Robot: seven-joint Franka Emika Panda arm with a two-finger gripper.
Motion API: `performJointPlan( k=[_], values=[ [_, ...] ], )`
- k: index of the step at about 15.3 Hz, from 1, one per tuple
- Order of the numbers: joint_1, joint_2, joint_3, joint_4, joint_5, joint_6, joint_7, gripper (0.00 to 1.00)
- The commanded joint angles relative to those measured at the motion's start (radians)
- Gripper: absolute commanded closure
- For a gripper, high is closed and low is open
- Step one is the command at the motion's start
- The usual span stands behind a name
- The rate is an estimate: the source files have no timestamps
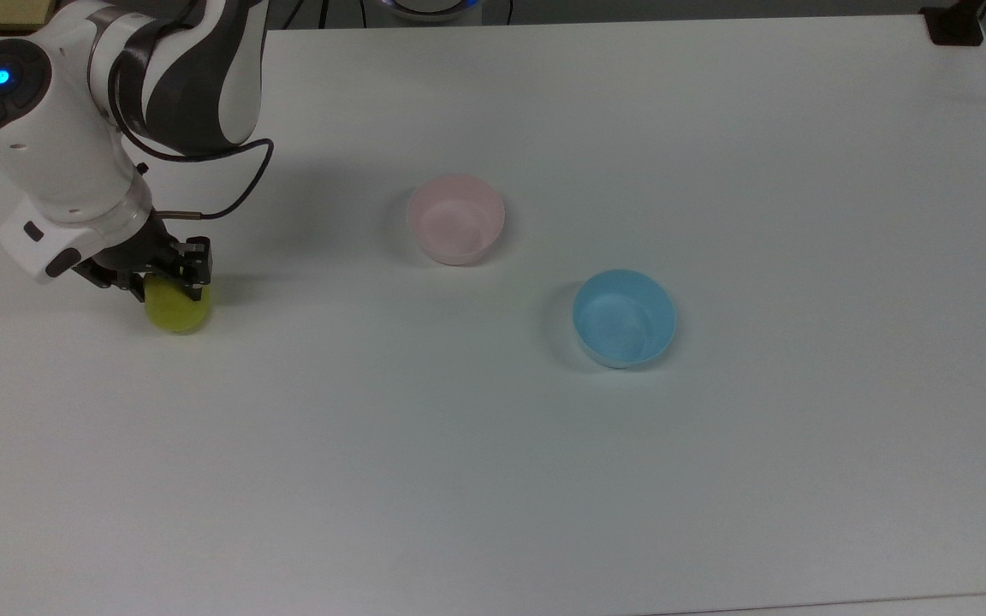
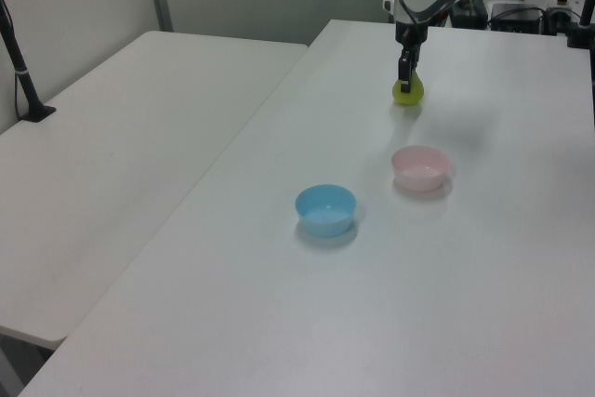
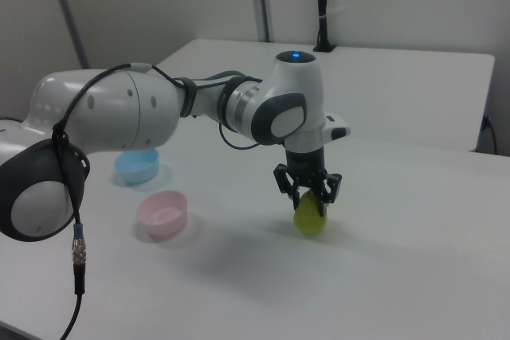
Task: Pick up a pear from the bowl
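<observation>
The yellow-green pear [image 1: 178, 310] [image 2: 407, 93] [image 3: 309, 218] rests on the white table at the top view's left, with my gripper [image 1: 169, 287] [image 2: 406, 77] [image 3: 308, 197] shut on its upper part. Its stem is hidden between the black fingers. The pale pink bowl [image 1: 455, 218] [image 2: 420, 167] [image 3: 162, 213] stands empty well off to the top view's right of the pear. My arm reaches down from the top view's upper left.
A light blue bowl [image 1: 624, 317] [image 2: 325, 209] [image 3: 136, 166] stands empty beyond the pink one, toward the top view's right. A second white table [image 2: 112, 137] adjoins on the left view's left, with a black post [image 2: 19, 62] clamped at its edge.
</observation>
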Motion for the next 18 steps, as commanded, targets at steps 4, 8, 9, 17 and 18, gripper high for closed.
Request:
performJointPlan(
  k=[4, 8, 9, 17, 18],
  values=[
    [0.017, -0.083, -0.013, 0.002, -0.052, -0.004, 0.027, 0.00],
    [0.073, -0.213, -0.004, -0.018, -0.058, -0.124, 0.074, 0.00],
    [0.098, -0.253, -0.004, -0.019, -0.060, -0.161, 0.103, 0.00],
    [0.276, -0.557, -0.008, -0.116, -0.035, -0.457, 0.344, 0.00],
    [0.299, -0.590, -0.008, -0.153, -0.026, -0.453, 0.370, 0.00]
  ],
)
